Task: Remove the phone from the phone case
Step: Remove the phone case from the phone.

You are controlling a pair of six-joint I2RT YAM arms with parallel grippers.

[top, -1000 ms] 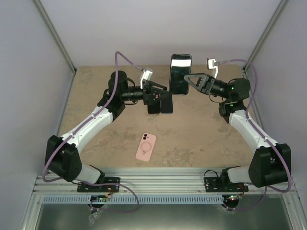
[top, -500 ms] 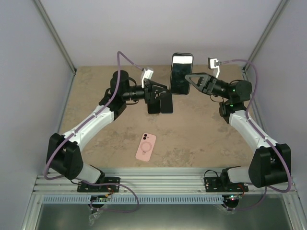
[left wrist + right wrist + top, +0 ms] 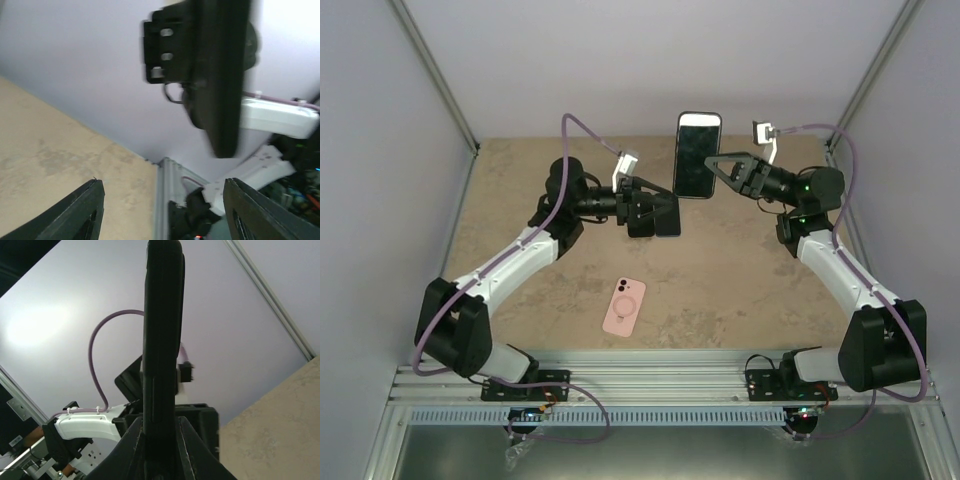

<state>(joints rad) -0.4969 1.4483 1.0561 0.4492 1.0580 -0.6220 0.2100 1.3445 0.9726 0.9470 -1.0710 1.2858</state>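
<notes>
1. Left gripper: you will find it raised above the middle of the table, pointing toward the right arm. In the left wrist view its fingers are spread wide with nothing between them. It reads as having no load, so treat this arm as free.

2. Phone case: the pink case lies flat on the table, back side up, close to the near edge and about midway along it. It sits well apart from both grippers. Nothing holds it, and it appears to have a phone in it.

3. Phone: it is held upright in the air above the far edge of the table, clear of the surface and well apart from the case. Do not judge the separation as done.

4. Right gripper: its fingers are pressed onto the phone's lower part, pinching it across its thickness, as the right wrist view confirms. This narrow hold keeps most of the screen uncovered; expect slippage if you swing the arm quickly.
</notes>
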